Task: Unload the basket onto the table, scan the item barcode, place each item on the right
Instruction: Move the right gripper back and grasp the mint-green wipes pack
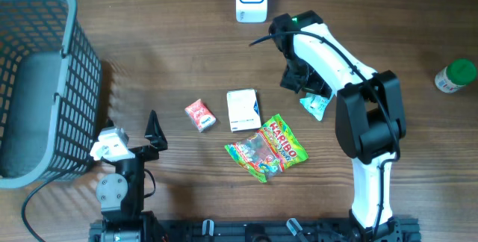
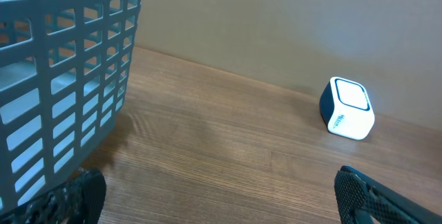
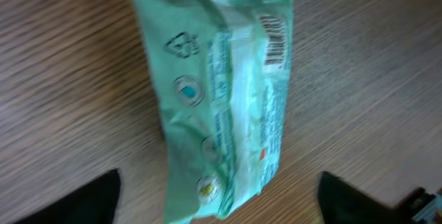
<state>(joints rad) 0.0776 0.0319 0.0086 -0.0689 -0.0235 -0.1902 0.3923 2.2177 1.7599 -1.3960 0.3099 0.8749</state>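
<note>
Right wrist view: a crinkled pale green packet lies flat on the bench, barcode facing up.
Beyond a recycling triangle, its print is too blurred to read. The right pincer stands wide astride it, not touching. The left pincer is wide, holding nothing. A nearby bag reads HARIBO.

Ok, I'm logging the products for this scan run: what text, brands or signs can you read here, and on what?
"HARIBO": on the gummy bag.
A recycling triangle and a barcode, its digits blurred: on the green packet.
White box, red packet, scanner, green-capped bottle: print too small or blurred to read.
</note>
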